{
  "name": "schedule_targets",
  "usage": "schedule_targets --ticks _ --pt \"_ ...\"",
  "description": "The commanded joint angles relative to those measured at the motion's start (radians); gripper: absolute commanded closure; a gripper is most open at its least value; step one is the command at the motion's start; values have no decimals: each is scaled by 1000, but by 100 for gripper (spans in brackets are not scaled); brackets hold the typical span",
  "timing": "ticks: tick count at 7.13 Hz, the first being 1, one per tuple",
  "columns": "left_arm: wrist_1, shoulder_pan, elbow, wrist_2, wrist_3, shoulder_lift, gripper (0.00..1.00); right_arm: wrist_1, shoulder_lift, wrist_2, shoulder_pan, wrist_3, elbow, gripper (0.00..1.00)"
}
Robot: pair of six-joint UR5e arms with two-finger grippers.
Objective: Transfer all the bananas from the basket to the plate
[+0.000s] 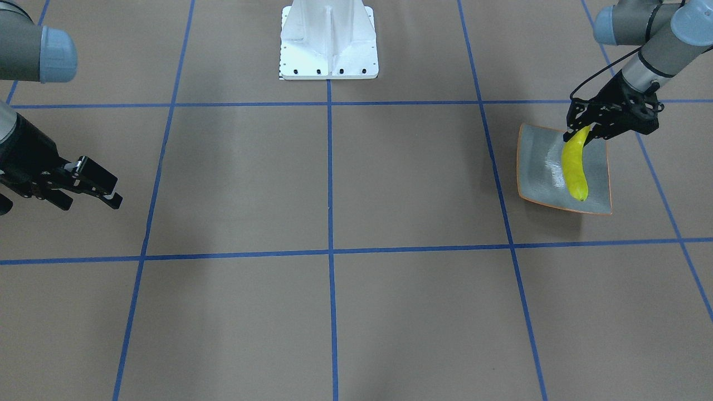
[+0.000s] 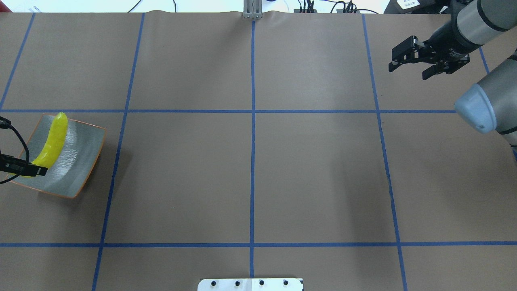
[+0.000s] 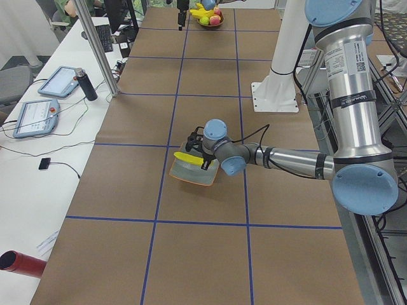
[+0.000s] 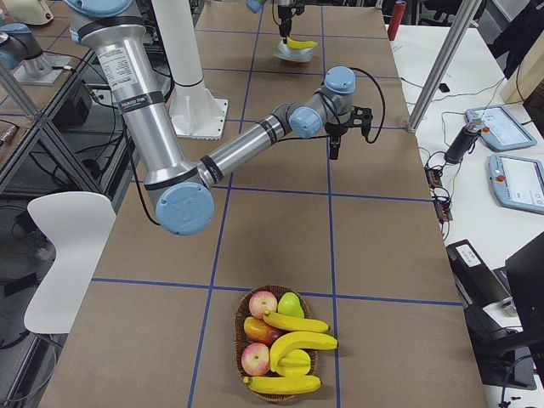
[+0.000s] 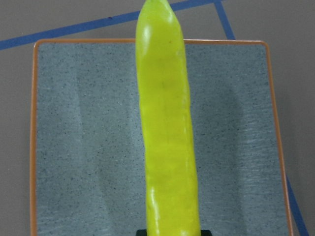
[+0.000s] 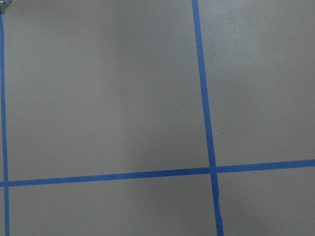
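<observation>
One yellow banana (image 1: 574, 164) stretches across the square grey plate (image 1: 535, 172) with its orange rim, at the table's left end. My left gripper (image 1: 579, 132) is shut on the banana's stem end at the plate's near edge. The left wrist view has the banana (image 5: 167, 128) running down the middle of the plate (image 5: 74, 147). The basket (image 4: 246, 361) stands at the table's far right end with three bananas (image 4: 302, 344) in it. My right gripper (image 2: 408, 66) hangs open over bare table, holding nothing.
Apples (image 4: 262, 303) and other fruit share the basket. The white robot base (image 1: 328, 44) stands at mid-table on the robot's side. Tablets (image 4: 516, 183) and a dark bottle (image 4: 467, 140) sit on the side bench beyond the table.
</observation>
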Motion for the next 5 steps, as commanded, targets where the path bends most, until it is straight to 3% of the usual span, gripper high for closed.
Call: schedule_targets --ticks 1,2,5 --pt "-2 8 16 -7 -2 -21 28 0 0 10 -1 0 1 0" --pt "-6 8 13 -7 -7 -21 0 0 0 11 1 0 1 0" --pt "-11 -4 -1 -13 -8 -21 0 0 -6 13 2 0 1 0"
